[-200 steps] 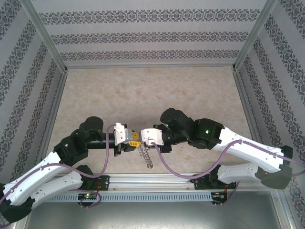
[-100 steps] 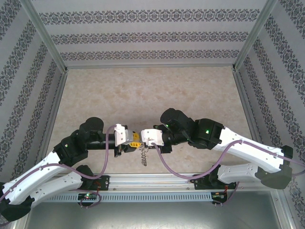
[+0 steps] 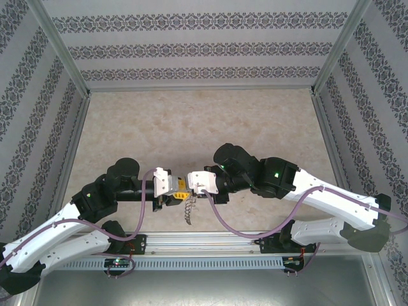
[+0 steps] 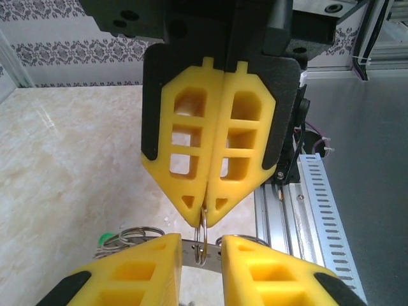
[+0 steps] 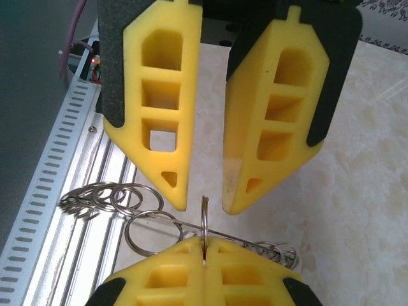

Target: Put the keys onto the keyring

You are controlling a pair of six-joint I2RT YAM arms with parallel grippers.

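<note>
My left gripper [image 4: 201, 245] is open and empty near the keyring [image 4: 187, 252], a flat dark-grey strip beyond the tips of its yellow fingers. One thin wire loop [image 4: 201, 237] stands up from that strip, and my right gripper [image 4: 205, 215] is shut on its top. From the right wrist the keyring [image 5: 245, 240] shows edge-on, with my right gripper [image 5: 204, 247] pinching the loop [image 5: 205, 213] below the left gripper [image 5: 204, 203]. More loops [image 5: 105, 199] fringe the keyring. A green key head [image 4: 104, 239] peeks out behind the left finger. Both grippers meet tip to tip [image 3: 186, 187] above the table's near edge.
A slotted aluminium rail [image 3: 204, 243] runs along the near edge, right under the grippers, seen also as the rail [image 4: 299, 210]. A string of loops [image 3: 189, 211] dangles over it. Patterned walls [image 3: 204, 48] and metal posts enclose the marble tabletop [image 3: 191, 127].
The dangling string of loops has swung a little to the left. Both grippers stay at the same spot, with the right one's grip unchanged.
</note>
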